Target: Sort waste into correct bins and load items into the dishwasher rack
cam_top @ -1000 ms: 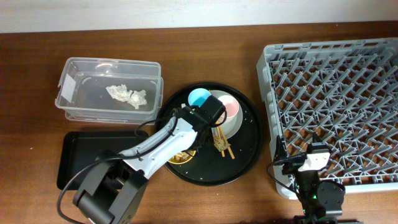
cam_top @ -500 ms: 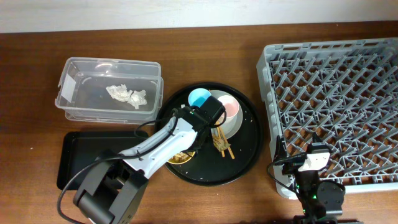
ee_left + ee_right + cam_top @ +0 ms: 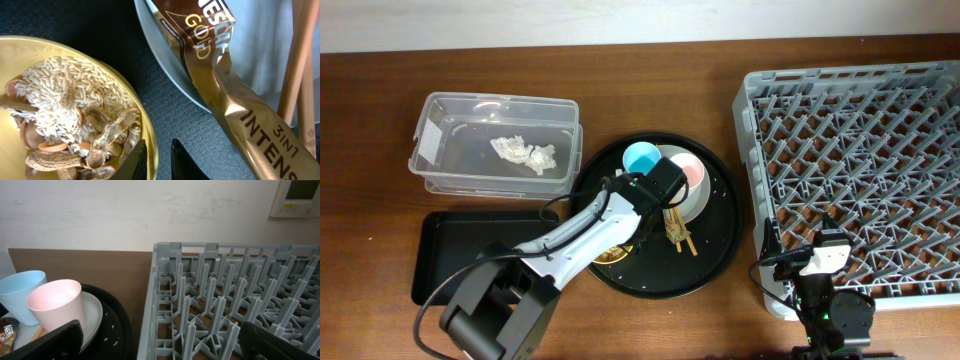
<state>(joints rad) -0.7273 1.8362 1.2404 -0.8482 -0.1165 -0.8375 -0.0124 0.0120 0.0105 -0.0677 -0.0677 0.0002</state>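
In the left wrist view my left gripper [image 3: 158,142] straddles the rim of the yellow bowl [image 3: 30,50], one finger inside and one outside, the jaws slightly parted with a gap beside the rim. Rice and peanut shells [image 3: 75,105] fill the bowl. A brown-and-gold foil wrapper [image 3: 225,95] lies across the pale plate [image 3: 162,67], next to the chopsticks [image 3: 295,75]. The blue cup [image 3: 640,156] and pink cup [image 3: 692,172] stand on the plate. My right gripper [image 3: 165,342] hangs wide open and empty over the front-left corner of the grey rack [image 3: 860,170].
Bowl, plate and cups all sit on a round black tray [image 3: 720,250]. A clear tub [image 3: 440,165] holding white tissue [image 3: 525,153] stands at the left, with a flat black tray [image 3: 460,250] in front of it.
The left jaws have parted a little at the bowl's rim, and the left wrist has shifted slightly. The right arm has not moved.
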